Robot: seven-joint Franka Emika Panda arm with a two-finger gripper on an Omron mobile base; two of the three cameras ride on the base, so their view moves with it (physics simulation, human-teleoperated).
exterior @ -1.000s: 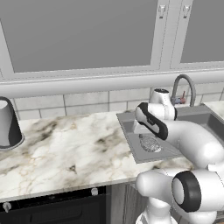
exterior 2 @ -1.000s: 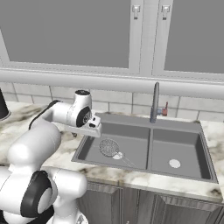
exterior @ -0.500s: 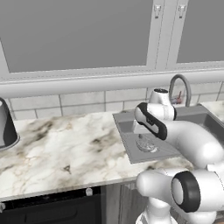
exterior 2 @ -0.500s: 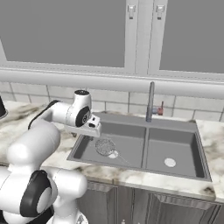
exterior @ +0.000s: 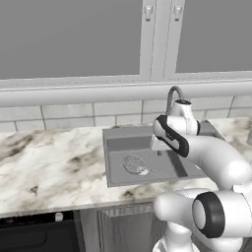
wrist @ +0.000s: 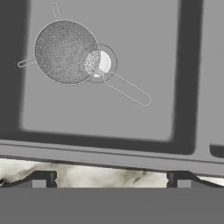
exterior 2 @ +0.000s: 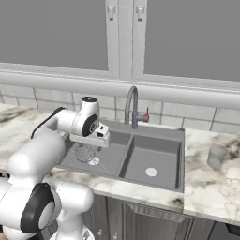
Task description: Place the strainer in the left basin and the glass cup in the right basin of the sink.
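The strainer point(wrist: 67, 52) lay in the left basin point(wrist: 144, 48); the gripper point(wrist: 111, 178) hung wide open, apparently empty, above its near rim.

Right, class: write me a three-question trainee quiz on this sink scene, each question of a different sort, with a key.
1. True or false: the strainer lies in the left basin of the sink.
2. Where is the glass cup? A) in the right basin; B) on the counter right of the sink; C) in the hand.
3. Fill in: the hand's jaws stand ____ and hold nothing.

Key: 1 true: it rests on the basin floor, its mesh partly over the drain. 2 B. 3 open.
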